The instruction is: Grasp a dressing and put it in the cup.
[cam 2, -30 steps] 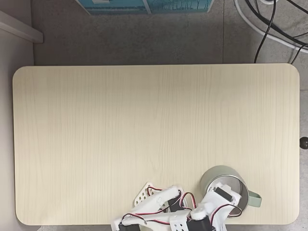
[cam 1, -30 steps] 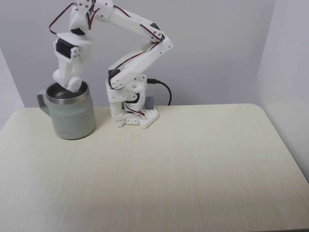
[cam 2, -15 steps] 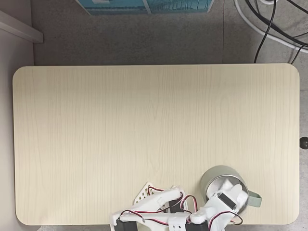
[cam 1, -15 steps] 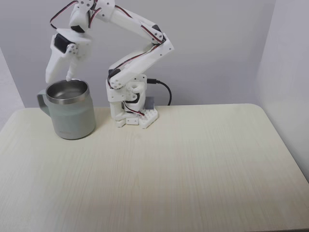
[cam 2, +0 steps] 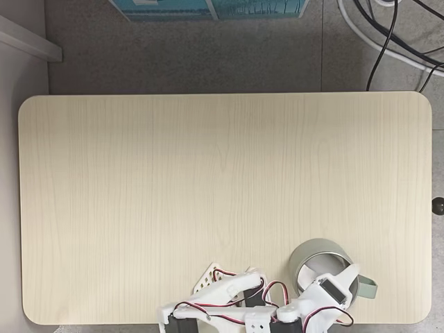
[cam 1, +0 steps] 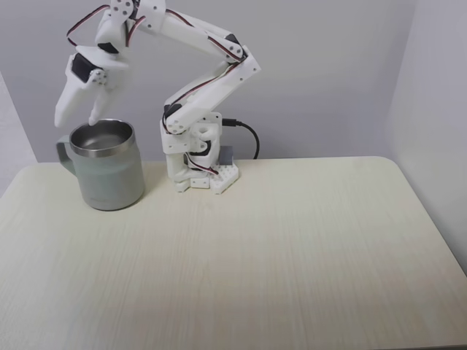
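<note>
White pincer with fingers spread and nothing between them, poised just above the left rim of the cup, cup standing upright on the pale wooden worktop beside the arm's base, dressing hidden, cannot tell where it lies

A pale wooden table stands on grey floor, with black cables beyond its far corner.

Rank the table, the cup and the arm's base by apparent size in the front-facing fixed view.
Largest to smallest:
1. table
2. cup
3. arm's base, close to the cup in apparent size, so unsure.
</note>
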Available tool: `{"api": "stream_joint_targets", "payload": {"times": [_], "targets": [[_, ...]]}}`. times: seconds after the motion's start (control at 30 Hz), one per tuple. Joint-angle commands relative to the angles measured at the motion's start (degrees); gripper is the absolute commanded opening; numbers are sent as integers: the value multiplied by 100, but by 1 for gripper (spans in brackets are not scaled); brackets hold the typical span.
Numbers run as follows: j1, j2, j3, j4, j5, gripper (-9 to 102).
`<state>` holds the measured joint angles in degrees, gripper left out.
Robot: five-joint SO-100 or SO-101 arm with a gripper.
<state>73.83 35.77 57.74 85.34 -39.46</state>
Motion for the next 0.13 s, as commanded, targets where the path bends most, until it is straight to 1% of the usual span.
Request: {"api": "stream_joint_targets", "payload": {"times": [0.0,0.1], "targets": [[-114,35,0,-79,70,25],[-123,-9,-53,-88,44,25]]}}
